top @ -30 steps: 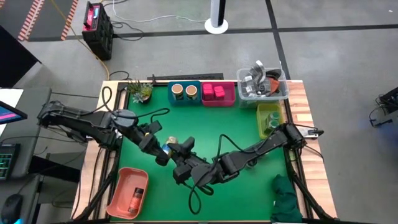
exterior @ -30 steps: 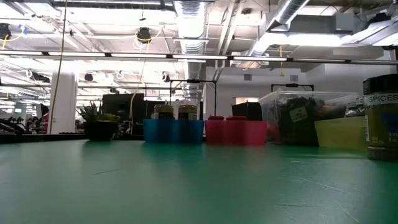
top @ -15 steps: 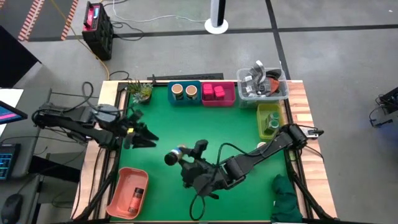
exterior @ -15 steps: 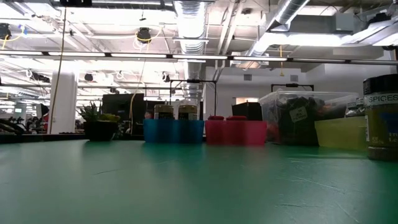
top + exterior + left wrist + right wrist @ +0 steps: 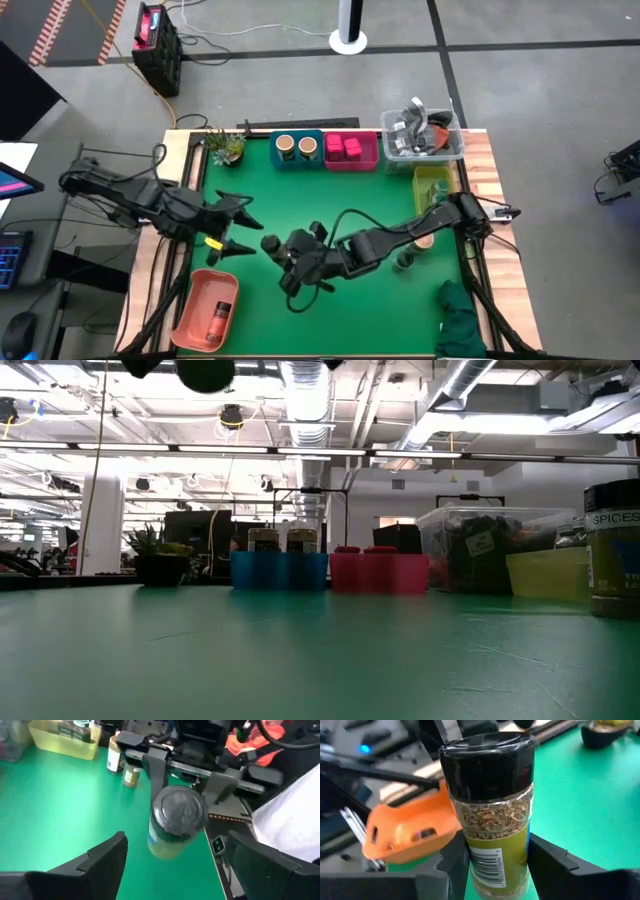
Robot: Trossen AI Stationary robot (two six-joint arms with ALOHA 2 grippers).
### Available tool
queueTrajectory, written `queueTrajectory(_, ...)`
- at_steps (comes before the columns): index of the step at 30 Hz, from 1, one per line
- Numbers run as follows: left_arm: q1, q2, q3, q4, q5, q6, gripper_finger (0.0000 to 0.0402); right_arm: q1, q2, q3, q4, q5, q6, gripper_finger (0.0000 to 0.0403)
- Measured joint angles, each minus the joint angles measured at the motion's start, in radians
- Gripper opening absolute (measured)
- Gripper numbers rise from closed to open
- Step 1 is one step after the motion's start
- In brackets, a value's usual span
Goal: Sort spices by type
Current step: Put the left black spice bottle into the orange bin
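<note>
Black-lidded spice jar (image 5: 489,805) sits clamped between the right gripper (image 5: 285,250) fingers, lifted above green table (image 5: 330,200) centre. Left gripper (image 5: 232,222) fingers spread empty, facing the jar, apart from it. Mid-carry, it seems; next calls for handing the jar over to the left gripper. Industrial room beyond.

My right gripper (image 5: 272,246) reaches far across toward the table's left-middle, arm stretched well above it, fingers (image 5: 547,865) clamped on a dark-lidded spice jar (image 5: 492,805). My left gripper (image 5: 237,222) faces it, fingers (image 5: 102,865) spread wide, empty.
</note>
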Motion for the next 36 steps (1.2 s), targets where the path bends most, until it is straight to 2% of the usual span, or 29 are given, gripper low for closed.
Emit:
queueTrajectory(5, -0.009, 0.056, 0.000, 0.090, 0.001, 0.016, 0.0322, 0.002, 0.000, 0.000, 0.042, 0.000, -0.001, 0.0200)
queueTrajectory(18, -0.009, 0.111, 0.000, 0.185, 0.039, 0.043, 0.0320, 0.002, 0.000, 0.000, 0.086, 0.001, -0.003, 0.0200)
queueTrajectory(22, -0.009, 0.110, 0.000, 0.188, 0.031, 0.048, 0.0290, 0.002, 0.000, 0.000, 0.095, 0.001, -0.003, 0.0200)
queueTrajectory(30, -0.009, 0.109, 0.000, 0.188, 0.032, 0.032, 0.0200, 0.002, 0.000, 0.000, 0.121, 0.002, 0.001, 0.0202)
queueTrajectory(33, -0.008, 0.103, 0.000, 0.182, 0.054, 0.026, 0.0197, 0.001, 0.000, 0.000, 0.119, -0.003, 0.000, 0.0222)
queueTrajectory(36, -0.008, 0.088, 0.000, 0.144, 0.064, 0.012, 0.0197, -0.005, 0.000, 0.000, 0.103, -0.034, -0.007, 0.0260)
